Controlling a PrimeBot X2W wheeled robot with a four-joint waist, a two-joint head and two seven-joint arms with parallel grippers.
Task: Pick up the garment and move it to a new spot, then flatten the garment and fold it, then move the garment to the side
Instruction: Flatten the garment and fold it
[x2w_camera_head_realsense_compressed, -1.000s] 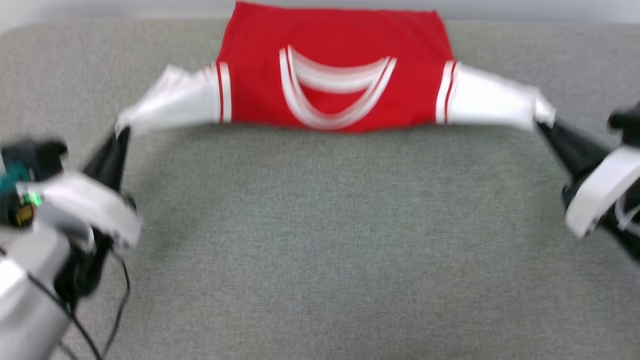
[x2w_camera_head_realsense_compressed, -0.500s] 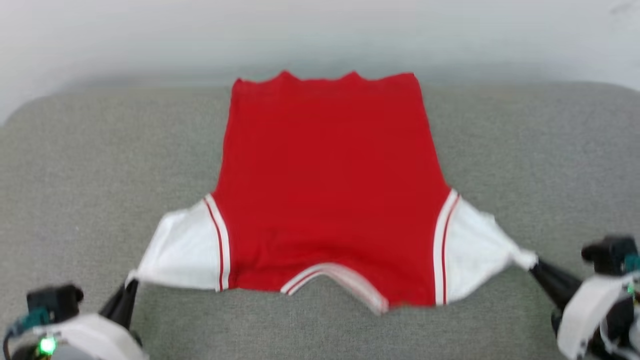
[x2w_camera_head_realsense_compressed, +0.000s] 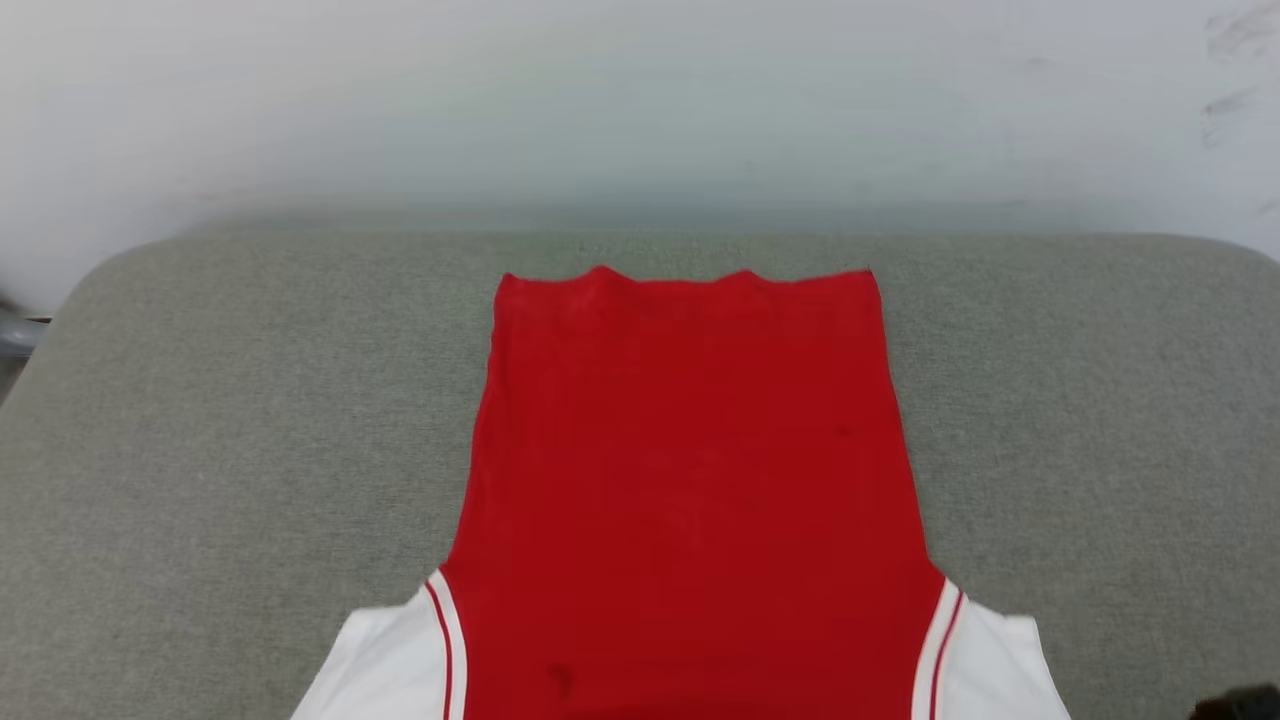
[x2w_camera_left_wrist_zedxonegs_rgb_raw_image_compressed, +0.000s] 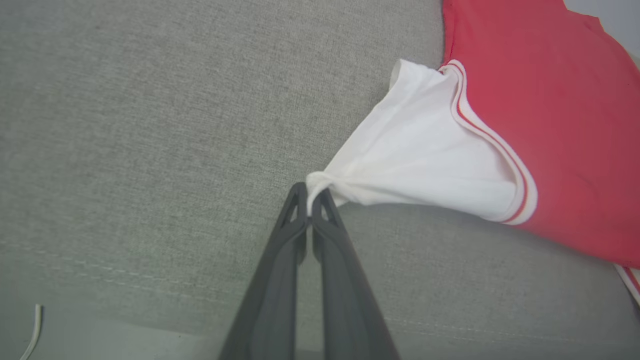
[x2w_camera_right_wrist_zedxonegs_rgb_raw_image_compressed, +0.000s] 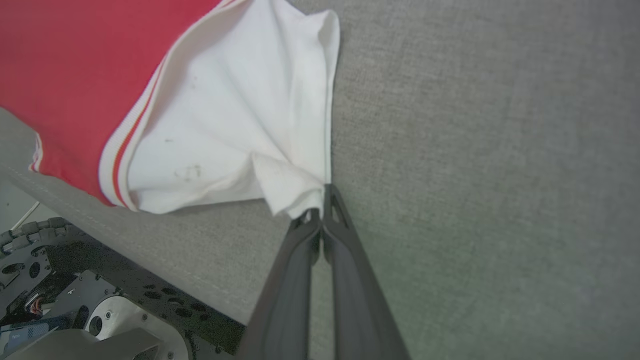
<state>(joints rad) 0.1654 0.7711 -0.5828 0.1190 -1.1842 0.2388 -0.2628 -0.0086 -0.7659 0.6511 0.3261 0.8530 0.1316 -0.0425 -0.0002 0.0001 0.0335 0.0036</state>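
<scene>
Left gripper (x2w_camera_left_wrist_zedxonegs_rgb_raw_image_compressed: 310, 199) pinches one white sleeve (x2w_camera_left_wrist_zedxonegs_rgb_raw_image_compressed: 420, 160), my right gripper (x2w_camera_right_wrist_zedxonegs_rgb_raw_image_compressed: 320, 206) the other; the garment (x2w_camera_head_realsense_compressed: 690, 480) looks flat, I think, so flattening seems nearly done. Next: release, then fold.

The garment (x2w_camera_head_realsense_compressed: 690, 480) is plain red, its sleeves (x2w_camera_left_wrist_zedxonegs_rgb_raw_image_compressed: 420, 150) white with white-and-red striped trim; one sleeve has faint greyish marks, perhaps stains. Under the garment the cushion (x2w_camera_head_realsense_compressed: 200, 450) is speckled grey; beyond it the wall (x2w_camera_head_realsense_compressed: 640, 100) is off-white. The left gripper (x2w_camera_left_wrist_zedxonegs_rgb_raw_image_compressed: 311, 197) and right gripper (x2w_camera_right_wrist_zedxonegs_rgb_raw_image_compressed: 322, 200) are dark grey.
</scene>
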